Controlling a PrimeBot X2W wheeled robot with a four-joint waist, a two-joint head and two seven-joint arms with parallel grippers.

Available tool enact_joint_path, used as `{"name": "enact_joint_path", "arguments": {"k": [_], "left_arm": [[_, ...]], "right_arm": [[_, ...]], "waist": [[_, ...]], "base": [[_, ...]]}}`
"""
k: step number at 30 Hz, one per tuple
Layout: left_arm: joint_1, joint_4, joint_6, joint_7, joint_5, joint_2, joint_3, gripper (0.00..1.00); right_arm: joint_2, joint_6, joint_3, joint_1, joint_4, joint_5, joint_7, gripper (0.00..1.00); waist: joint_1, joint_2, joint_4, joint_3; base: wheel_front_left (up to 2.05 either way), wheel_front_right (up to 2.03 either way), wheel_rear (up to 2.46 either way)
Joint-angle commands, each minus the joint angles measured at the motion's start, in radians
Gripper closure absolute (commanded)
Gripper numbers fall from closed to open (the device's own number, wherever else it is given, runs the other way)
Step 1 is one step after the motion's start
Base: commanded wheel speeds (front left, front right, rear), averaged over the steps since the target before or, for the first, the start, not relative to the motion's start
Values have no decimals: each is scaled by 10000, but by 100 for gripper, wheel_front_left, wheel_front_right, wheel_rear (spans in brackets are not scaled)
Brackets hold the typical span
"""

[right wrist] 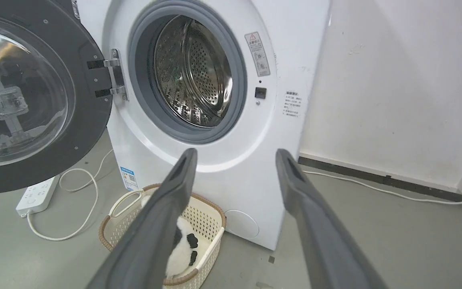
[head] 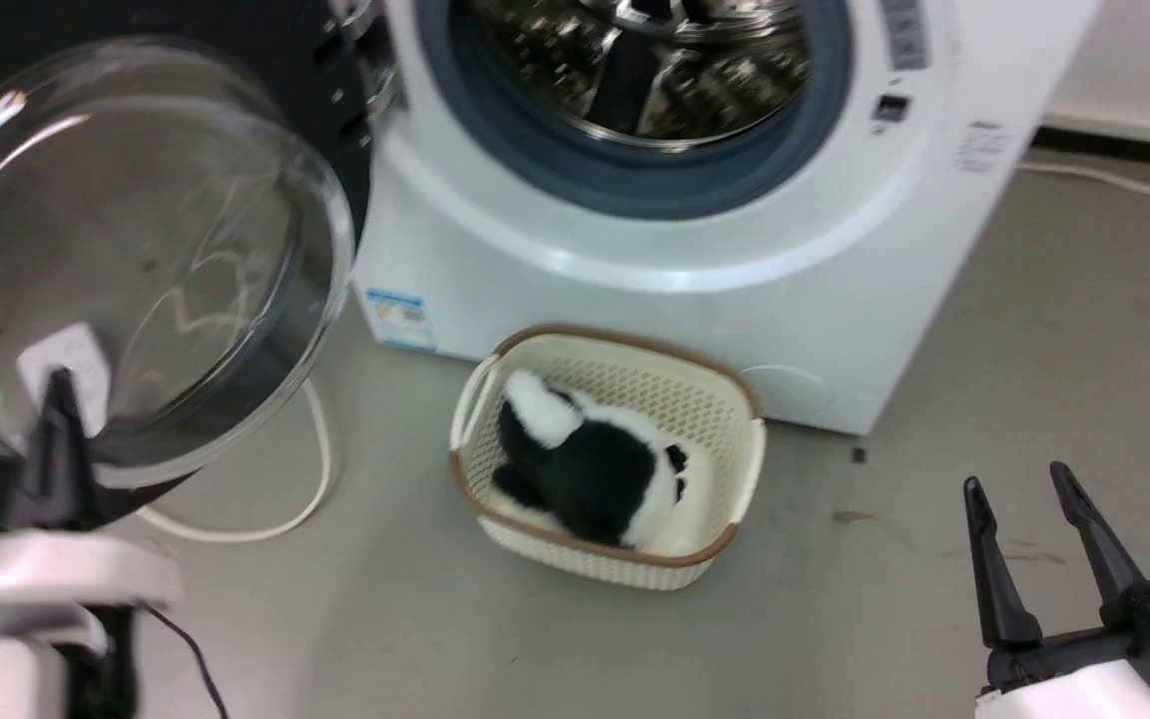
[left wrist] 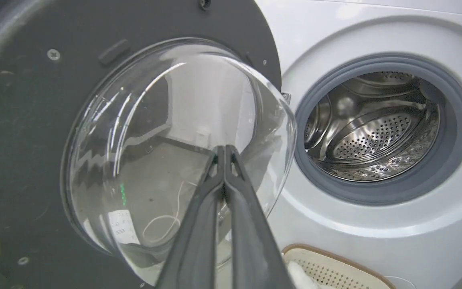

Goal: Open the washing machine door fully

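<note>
The left gripper (left wrist: 223,154) is clenched, its two fingers pressed flat together with nothing between them. Its tips lie at the glass bowl of the washing machine door (left wrist: 18,120); whether they touch it cannot be told. The door stands swung out at the nine o'clock side of the white machine (head: 655,300), its dark inner face and bulging glass turned toward the robot. The right gripper (head: 1016,484) hangs released at five o'clock in the head view, fingers spread and holding nothing, well apart from the machine.

Below lies a grey floor (head: 934,619). A cream basket (head: 625,345) sits on it at six o'clock of the steel drum (right wrist: 191,72), just before the machine's front, with a black-and-white plush toy (head: 585,469) inside.

The right wrist view adds the metal hinge (right wrist: 112,76), a white power strip (right wrist: 38,196) with its looped cable (right wrist: 82,216) beneath the door's lower rim, and a white wall (right wrist: 395,80) at three o'clock.

Bare floor stretches between the right gripper and the machine's right corner.
</note>
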Motion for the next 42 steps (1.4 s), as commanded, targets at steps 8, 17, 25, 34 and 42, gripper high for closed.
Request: {"name": "enact_joint_path", "arguments": {"k": [8, 17, 25, 34, 42], "left_arm": [[2002, -1818, 260, -48, 1029, -1327, -841, 100], [3023, -2193, 410, -48, 2012, -2228, -1632, 100], [3315, -1743, 411, -49, 2713, -2475, -2364, 0], [3273, -1480, 493, -49, 2902, -2570, -2462, 0], [3173, -1396, 510, -49, 2992, -2591, -2407, 0]], "right_arm": [[78, 8, -43, 244, -228, 77, -43, 0], [82, 8, 95, 665, -166, 345, -44, 0], [82, 8, 44, 804, 123, 450, -45, 0], [83, 8, 67, 780, 264, 491, -45, 0], [83, 8, 119, 738, 300, 512, -45, 0]], "waist": [[2, 0, -1316, -1075], [2, 0, -1926, -1274], [2, 0, -2076, -1237], [2, 0, -2040, -1251], [2, 0, -2017, -1248]], "base": [[0, 0, 0], [0, 0, 0], [0, 0, 0], [0, 0, 0], [0, 0, 0]]}}
